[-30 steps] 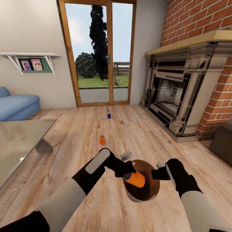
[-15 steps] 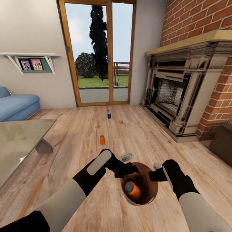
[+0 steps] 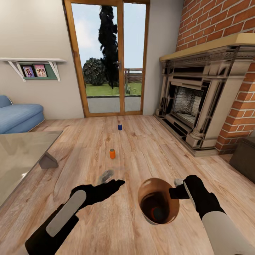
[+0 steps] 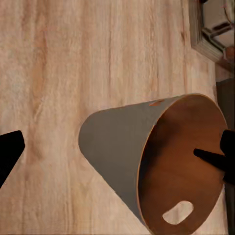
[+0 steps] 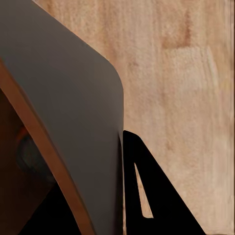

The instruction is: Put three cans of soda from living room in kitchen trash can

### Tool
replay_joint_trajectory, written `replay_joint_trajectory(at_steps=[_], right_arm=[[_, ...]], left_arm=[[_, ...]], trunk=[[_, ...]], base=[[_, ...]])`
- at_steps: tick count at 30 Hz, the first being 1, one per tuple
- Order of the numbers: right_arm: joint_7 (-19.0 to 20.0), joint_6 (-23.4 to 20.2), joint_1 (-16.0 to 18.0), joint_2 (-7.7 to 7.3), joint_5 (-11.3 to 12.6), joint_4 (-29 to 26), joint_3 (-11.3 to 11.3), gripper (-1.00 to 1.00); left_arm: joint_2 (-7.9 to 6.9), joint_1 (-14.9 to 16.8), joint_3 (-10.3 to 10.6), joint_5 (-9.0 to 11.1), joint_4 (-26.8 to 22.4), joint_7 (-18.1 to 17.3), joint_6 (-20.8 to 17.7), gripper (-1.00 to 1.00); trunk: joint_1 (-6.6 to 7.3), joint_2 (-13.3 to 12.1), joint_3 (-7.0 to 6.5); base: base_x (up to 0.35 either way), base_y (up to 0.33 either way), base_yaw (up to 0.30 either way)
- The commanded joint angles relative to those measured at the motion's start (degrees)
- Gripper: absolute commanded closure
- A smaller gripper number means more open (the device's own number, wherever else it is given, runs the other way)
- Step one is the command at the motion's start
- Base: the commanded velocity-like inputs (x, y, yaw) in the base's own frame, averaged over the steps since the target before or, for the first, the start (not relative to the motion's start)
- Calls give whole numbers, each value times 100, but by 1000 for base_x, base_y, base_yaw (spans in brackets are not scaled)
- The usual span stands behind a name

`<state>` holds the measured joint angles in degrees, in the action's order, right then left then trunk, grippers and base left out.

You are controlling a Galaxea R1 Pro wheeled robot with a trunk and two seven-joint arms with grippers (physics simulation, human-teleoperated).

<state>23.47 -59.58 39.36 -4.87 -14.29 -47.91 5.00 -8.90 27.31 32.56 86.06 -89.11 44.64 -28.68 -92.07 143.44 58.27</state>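
Trash can (image 3: 156, 205) held off the floor (image 3: 148, 141) at its rim by right gripper (image 3: 177, 193), fingers clamped on the wall; one orange can (image 3: 156, 213) inside. Left gripper (image 3: 113, 184) beside it, fingers spread, empty. Beyond the trash can: second orange can (image 3: 112, 153), then blue can (image 3: 120, 126). Cans likely light, stiff, slick; grip mid-body.

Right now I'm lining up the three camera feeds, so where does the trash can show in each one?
Head view: trash can low, right of centre, mouth up, right hand on its rim.
Left wrist view: trash can seen side-on, tan inside showing.
Right wrist view: its grey wall up close.
Shared landmark: the wood floor.
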Motion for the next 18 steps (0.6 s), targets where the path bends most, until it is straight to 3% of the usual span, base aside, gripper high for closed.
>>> replay_joint_trajectory(at_steps=[1, 2, 4, 5, 7, 12, 16, 18], right_arm=[[45, -42, 2, -25, 250, 0, 4, 100], [40, -42, 2, -63, 243, -2, 2, 100], [32, -42, 0, -105, 231, -1, -3, 100], [23, -42, 1, -125, 226, 0, -3, 100], [25, -42, 1, -206, 225, -4, 7, 100], [30, -42, 4, -390, 231, -9, 22, 100], [35, -42, 9, -419, 234, -27, 20, 100], [44, 173, 5, -416, 243, -42, -12, 100]], left_arm=[[-95, -315, -85, -61, -107, 1, 132, -100], [-176, -645, -183, -245, -155, 17, 238, -100], [-202, -821, -292, -654, -66, 26, 318, -100], [-182, -889, -348, -915, 139, 20, 378, -100], [-70, -958, -406, -1222, 693, 29, 498, -100], [62, -998, -463, -1420, 1371, 11, 615, -100], [71, -999, -462, -1432, 1522, 1, 695, -100], [80, -985, -457, -1439, 1655, -33, 677, -100]], trunk=[[1, 0, -1], [1, 0, -1], [1, 0, -1], [1, 0, -1], [1, 0, -1], [1, 0, -1], [1, 0, -1], [1, 0, -1]], base=[[127, 79, 0], [211, 124, 0], [249, 143, 0], [273, 151, 0], [289, 155, 0], [314, 132, 0], [338, 52, 0], [344, 9, 0]])
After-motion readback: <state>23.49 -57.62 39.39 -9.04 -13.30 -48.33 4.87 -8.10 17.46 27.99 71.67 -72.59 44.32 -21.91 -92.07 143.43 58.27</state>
